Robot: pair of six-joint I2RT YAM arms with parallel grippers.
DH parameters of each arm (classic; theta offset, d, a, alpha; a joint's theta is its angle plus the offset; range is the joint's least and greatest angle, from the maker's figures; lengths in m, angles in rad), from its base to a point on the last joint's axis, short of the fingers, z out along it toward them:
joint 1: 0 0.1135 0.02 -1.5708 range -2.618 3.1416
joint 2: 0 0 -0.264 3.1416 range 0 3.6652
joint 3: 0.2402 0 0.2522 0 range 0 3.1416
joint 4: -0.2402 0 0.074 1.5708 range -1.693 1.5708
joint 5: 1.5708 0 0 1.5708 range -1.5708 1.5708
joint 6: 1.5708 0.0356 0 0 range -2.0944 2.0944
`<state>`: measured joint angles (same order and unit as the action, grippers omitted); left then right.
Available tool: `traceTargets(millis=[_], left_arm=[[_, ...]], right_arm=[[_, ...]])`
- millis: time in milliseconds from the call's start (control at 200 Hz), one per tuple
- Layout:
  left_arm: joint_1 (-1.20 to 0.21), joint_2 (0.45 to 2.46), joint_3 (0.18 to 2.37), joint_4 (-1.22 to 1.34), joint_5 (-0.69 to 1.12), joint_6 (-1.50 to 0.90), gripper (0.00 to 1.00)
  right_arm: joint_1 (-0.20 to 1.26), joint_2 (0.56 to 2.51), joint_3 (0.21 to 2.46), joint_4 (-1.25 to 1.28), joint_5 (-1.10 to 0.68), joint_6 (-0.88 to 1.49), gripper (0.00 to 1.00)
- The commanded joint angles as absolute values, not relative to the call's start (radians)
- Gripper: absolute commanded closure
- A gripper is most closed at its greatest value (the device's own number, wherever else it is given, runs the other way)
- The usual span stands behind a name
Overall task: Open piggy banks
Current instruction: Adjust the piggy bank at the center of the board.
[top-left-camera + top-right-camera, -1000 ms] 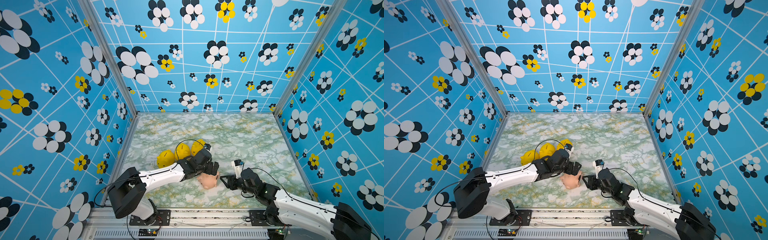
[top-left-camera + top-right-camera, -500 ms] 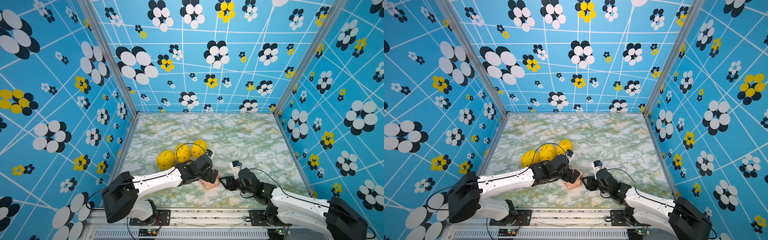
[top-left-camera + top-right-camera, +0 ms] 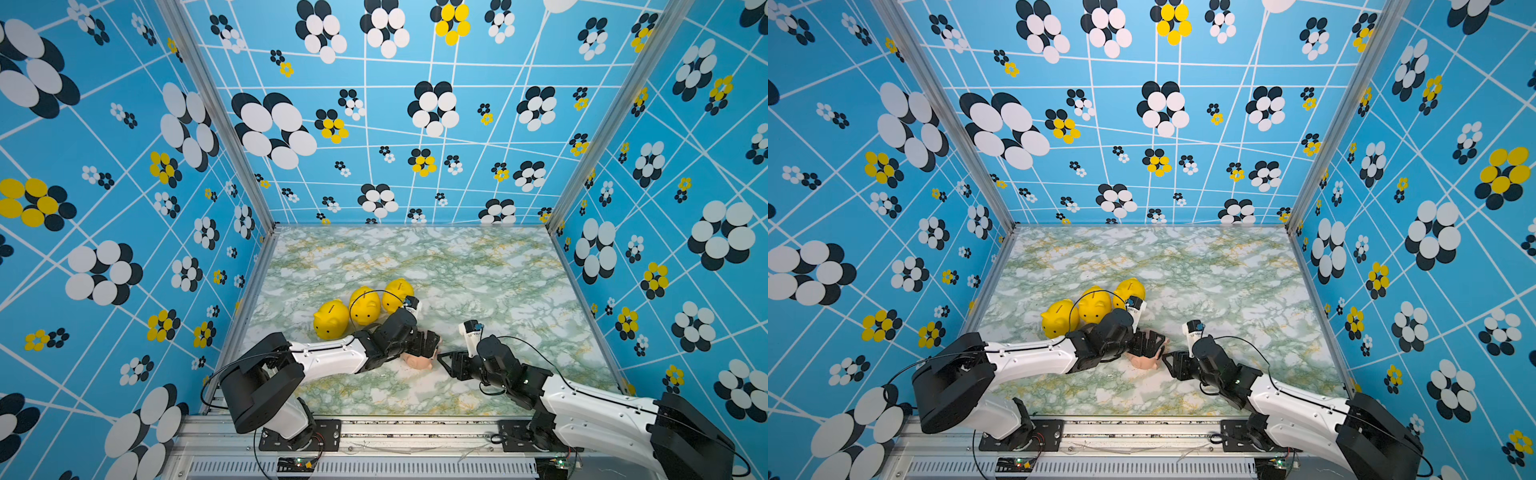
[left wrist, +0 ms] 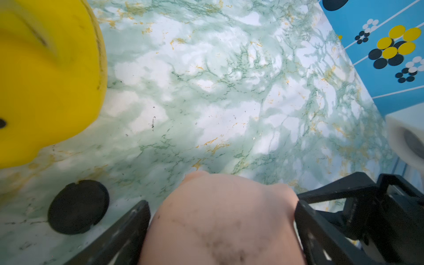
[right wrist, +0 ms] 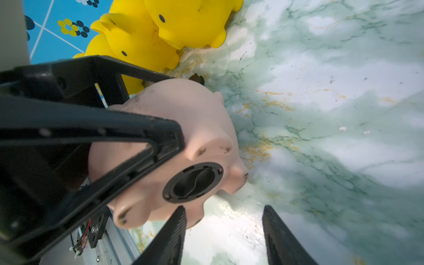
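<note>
Jaws of the left gripper (image 3: 428, 345) stand spread almost as wide as they go and are around the pink piggy bank (image 3: 419, 362), one finger on each side of its round body, as the left wrist view shows (image 4: 220, 218). The pig sits near the front edge of the marbled tabletop (image 3: 478, 270), about midway across. It is turned on its side so that its legs and belly face the right arm. Whether it rests fully on the surface cannot be told. Its round black belly plug (image 5: 192, 182) is seated in its hole and faces the right wrist camera. The right gripper (image 5: 223, 208) is about half spread with only bare tabletop between its fingers. Its tips lie just beside the pig's underside, and contact cannot be made out. Behind the left arm, on the left half of the table, the three yellow piggy banks (image 3: 365, 305) stand upright in a tight diagonal row, slots up and snouts toward the front. A loose black disc (image 4: 78, 206) lies flat on the surface between the pink pig and the nearest yellow one, apart from both.
</note>
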<state>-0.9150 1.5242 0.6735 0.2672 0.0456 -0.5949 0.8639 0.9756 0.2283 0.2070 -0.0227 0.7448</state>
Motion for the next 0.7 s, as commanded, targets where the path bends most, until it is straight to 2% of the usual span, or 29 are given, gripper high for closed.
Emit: traceTargets(millis=[0, 290, 470, 695], left_arm=[[-0.898, 1.606, 0.600, 0.170, 0.143, -0.608, 0.01], [-0.855, 1.620, 0.522, 0.290, 0.193, -0.666, 0.01], [-0.853, 1.633, 0.512, 0.313, 0.198, -0.694, 0.01], [-0.849, 1.645, 0.515, 0.296, 0.190, -0.727, 0.00]], right_arm=[[0.865, 0.946, 0.273, 0.088, 0.059, 0.746, 0.44], [0.842, 0.870, 0.254, 0.062, 0.062, 0.813, 0.48], [0.835, 0.837, 0.223, 0.203, -0.037, 0.793, 0.53], [0.836, 0.928, 0.233, 0.335, -0.092, 0.808, 0.66]])
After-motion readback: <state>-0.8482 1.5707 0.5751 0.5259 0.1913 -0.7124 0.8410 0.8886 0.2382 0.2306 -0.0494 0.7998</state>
